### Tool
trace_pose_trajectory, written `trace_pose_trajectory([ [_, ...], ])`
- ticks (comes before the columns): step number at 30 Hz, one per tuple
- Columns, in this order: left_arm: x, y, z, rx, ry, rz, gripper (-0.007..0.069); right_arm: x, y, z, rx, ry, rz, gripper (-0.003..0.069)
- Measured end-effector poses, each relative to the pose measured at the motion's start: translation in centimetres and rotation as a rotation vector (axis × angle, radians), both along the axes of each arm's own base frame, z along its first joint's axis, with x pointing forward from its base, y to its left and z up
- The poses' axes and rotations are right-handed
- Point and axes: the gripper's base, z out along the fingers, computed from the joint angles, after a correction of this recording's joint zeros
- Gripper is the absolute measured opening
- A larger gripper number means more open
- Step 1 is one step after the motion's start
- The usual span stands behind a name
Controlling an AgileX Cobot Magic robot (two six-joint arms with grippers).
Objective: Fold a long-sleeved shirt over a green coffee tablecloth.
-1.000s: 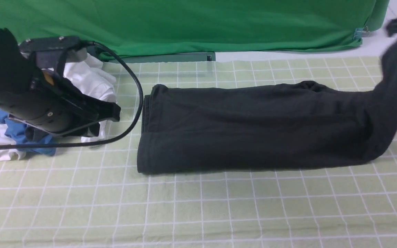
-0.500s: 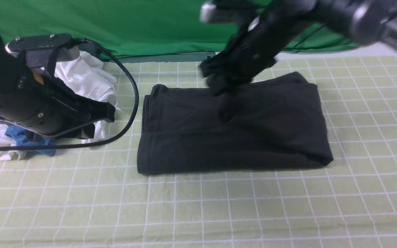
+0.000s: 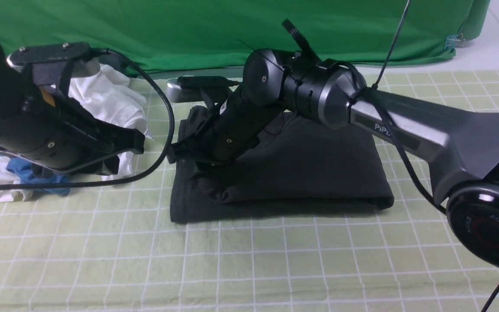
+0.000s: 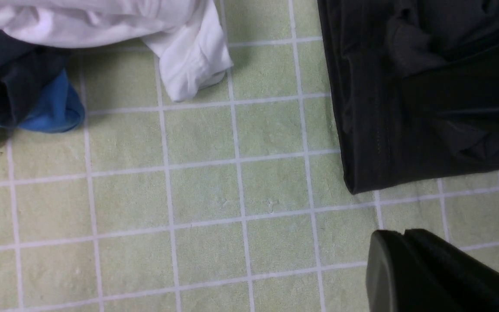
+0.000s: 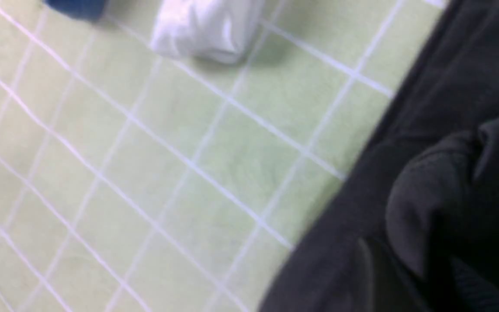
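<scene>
Black long-sleeved shirt (image 3: 310,173) touches the right gripper (image 3: 179,152), opening unclear.

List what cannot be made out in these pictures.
- Right tool: front view, black against the black long-sleeved shirt; right wrist view blurred; open or gripping unclear.
- Blue garment: front view, mostly behind the left arm; left wrist view, cut by the edge.
- White garment: front view, partly behind that arm.

Black shirt (image 4: 383,130) on grid cloth (image 4: 197,190); white garment (image 4: 189,65) nearby.
</scene>
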Motion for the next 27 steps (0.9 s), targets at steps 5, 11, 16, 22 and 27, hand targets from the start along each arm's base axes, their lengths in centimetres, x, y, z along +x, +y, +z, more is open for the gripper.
trace_pose_trajectory([
  [5, 0.0, 0.0, 0.0, 0.000, 0.000, 0.000, 0.0012, -0.3, 0.7, 1.9, 0.063, 0.033, 0.020, 0.0427],
  [11, 0.0, 0.0, 0.0, -0.002, 0.001, 0.003, 0.0012, 0.3, -0.5, 6.7, 0.051, -0.046, 0.183, 0.0464],
  [16, 0.2, -0.3, 0.1, -0.036, -0.020, 0.008, 0.0012, 3.2, -4.9, 9.7, -0.064, -0.158, 0.150, 0.0256],
  [22, 1.2, -1.5, -0.4, -0.141, -0.049, -0.051, 0.0013, 6.2, -11.1, 12.3, -0.124, -0.222, 0.016, 0.0011],
  [27, 2.6, -2.7, -2.3, -0.232, 0.003, -0.087, 0.0013, 5.8, -16.1, 15.1, -0.138, -0.226, -0.067, -0.0002],
])
